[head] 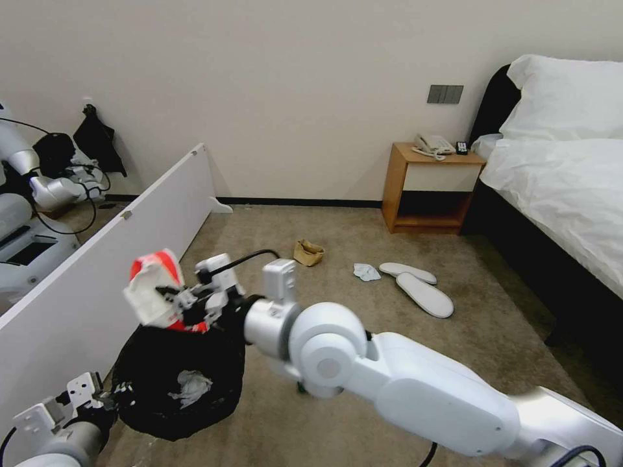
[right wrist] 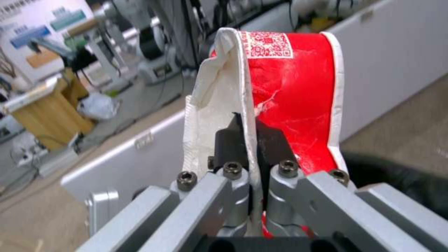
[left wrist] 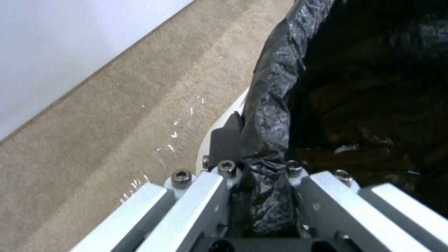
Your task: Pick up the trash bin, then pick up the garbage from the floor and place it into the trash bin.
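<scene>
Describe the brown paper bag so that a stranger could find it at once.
Start at the wooden nightstand by the bed, then look down its left side to the carpet. The brown paper bag sits there, crumpled and open-topped; its neighbours, a tissue and two slippers, are white.

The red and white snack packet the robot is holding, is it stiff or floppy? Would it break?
Probably floppy: the snack packet looks creased and folded where the right end effector pinches it. It seems light, since a pinch near one edge holds it up over the trash bin. It would likely crumple rather than break. The left end effector clamps the bin's rim.
</scene>
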Controlling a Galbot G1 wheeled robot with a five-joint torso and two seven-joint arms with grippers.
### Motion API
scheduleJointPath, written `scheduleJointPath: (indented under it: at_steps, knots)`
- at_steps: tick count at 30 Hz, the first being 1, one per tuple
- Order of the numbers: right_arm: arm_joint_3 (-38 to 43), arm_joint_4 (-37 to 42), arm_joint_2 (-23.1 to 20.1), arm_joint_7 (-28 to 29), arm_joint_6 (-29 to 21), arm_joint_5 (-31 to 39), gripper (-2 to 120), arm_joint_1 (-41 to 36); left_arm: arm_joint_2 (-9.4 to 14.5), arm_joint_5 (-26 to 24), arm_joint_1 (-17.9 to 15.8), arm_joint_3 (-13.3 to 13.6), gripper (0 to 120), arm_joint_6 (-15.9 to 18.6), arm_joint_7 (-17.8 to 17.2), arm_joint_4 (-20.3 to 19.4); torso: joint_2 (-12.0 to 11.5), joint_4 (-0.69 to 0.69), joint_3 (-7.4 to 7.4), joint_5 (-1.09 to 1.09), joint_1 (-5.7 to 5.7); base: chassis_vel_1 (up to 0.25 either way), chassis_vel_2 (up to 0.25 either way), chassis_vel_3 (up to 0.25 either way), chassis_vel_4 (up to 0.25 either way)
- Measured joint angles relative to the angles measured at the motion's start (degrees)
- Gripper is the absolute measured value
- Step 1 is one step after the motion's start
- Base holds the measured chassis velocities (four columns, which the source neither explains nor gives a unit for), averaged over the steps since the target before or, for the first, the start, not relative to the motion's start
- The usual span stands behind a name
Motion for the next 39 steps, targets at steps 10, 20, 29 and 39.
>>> scheduleJointPath:
  at_steps: [10, 20, 29, 39]
  knots:
    - [-4.7, -3.6, 0.9, 1.6, -2.1, -0.2, 0, -0.8, 0.8, -0.8, 0.1, -0.1, 2, 0.0, -0.1, -0.6, 0.0, -0.01, 0.0, 0.01, 0.0, 0.0, 0.0, 0.0, 0.0]
    - [-5.9, -5.1, 0.7, 1.7, -2.8, -1.4, 0, -2.0, 0.8, -0.8, 0.3, -0.1, 2, 0.0, -0.2, -0.9, 0.0, -0.01, 0.0, 0.01, 0.0, 0.0, 0.0, 0.0, 0.0]
    - [-6.3, -5.3, 0.5, 1.7, -2.8, -2.7, 0, -3.3, 0.7, -0.8, 0.4, -0.2, 2, 0.0, -0.2, -1.0, 0.0, -0.01, 0.0, 0.01, 0.0, 0.0, 0.0, 0.0, 0.0]
    - [-6.2, -4.5, -0.5, 1.4, -3.1, -4.1, 10, -4.2, 0.5, -0.6, 0.6, -0.1, 2, 0.0, -0.1, -1.0, 0.0, -0.01, 0.0, 0.02, 0.0, 0.0, 0.0, 0.0, 0.0]
